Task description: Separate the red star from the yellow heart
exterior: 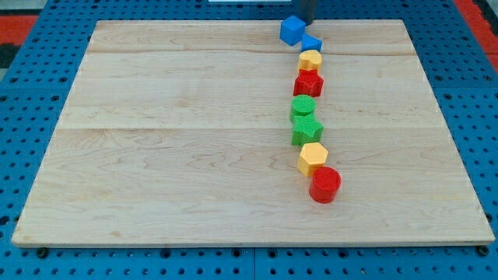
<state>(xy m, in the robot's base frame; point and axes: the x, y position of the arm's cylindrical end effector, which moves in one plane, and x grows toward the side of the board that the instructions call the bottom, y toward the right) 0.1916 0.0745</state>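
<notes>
The red star (pixel 308 83) lies in the right half of the wooden board (pixel 194 140), touching the yellow heart (pixel 310 59) just above it. My tip (pixel 306 21) comes down at the view's top edge, just right of the blue cube (pixel 292 29) and above a smaller blue block (pixel 311 43), which touches the top of the yellow heart. The tip is well above the red star.
Below the red star a column runs down: a green round block (pixel 303 106), a green star (pixel 306 129), a yellow hexagon (pixel 313 158) and a red cylinder (pixel 325 185). A blue pegboard (pixel 475 93) surrounds the board.
</notes>
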